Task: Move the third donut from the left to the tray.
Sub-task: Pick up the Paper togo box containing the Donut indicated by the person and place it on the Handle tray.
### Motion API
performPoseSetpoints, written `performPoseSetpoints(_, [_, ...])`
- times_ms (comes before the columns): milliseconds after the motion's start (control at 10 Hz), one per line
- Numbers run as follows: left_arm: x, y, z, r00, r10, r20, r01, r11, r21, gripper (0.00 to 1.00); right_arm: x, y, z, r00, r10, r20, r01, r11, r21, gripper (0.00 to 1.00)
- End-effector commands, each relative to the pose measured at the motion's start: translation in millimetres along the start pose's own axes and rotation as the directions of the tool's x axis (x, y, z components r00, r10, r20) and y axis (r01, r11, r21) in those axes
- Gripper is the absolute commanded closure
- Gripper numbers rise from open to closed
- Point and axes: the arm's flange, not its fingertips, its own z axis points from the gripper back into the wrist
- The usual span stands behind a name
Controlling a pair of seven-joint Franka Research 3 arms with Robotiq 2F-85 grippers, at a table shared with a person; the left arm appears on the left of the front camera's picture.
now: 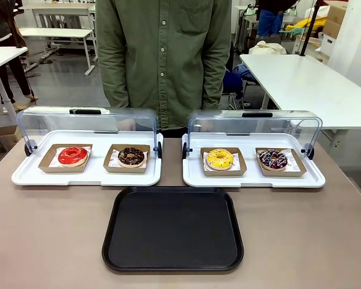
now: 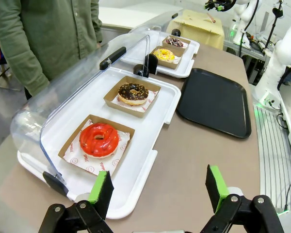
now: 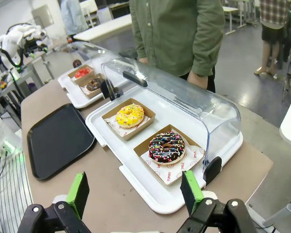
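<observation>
Surface: a long brown table [image 1: 48, 241] carries everything, with a person in a green shirt [image 1: 162, 60] standing at its far side.
Tray: the large flat black plastic rectangular tray [image 1: 173, 229] lies bare at the near middle, just in front of two white serving trays with clear hinged lids [image 1: 253, 174] raised open.
Third donut: the ring donut with bright yellow icing and small sprinkles [image 1: 219, 158] sits on a square brown cardboard liner [image 1: 240, 170] in the left half of the right-hand white tray, beside a dark sprinkled donut [image 1: 272, 159].
Handling: likely light, soft and easily marked on the icing; the stiffer cardboard liner's rim looks the safer place to grip.
Left end effector [image 2: 160, 190]: green-padded fingers spread wide, holding nothing, near the red donut [image 2: 99, 139].
Right end effector [image 3: 135, 191]: likewise spread and empty, hovering off the near right end of the surface.
Views: the front view lines up all four donuts; the right wrist view alone shows the yellow donut's liner edges close up.
</observation>
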Motion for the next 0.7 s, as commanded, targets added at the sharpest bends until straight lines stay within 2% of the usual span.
performPoseSetpoints(0, [1.7, 0.4, 1.5, 1.000, -0.004, -0.001, 0.004, 1.000, 0.000, 0.00, 1.8, -1.4, -0.1, 0.999, 0.019, 0.027, -0.019, 1.000, 0.005, 0.00])
performPoseSetpoints(600, [1.7, 0.4, 1.5, 1.000, -0.004, -0.001, 0.004, 1.000, 0.000, 0.00, 1.8, -1.4, -0.1, 0.999, 0.019, 0.027, -0.019, 1.000, 0.005, 0.00])
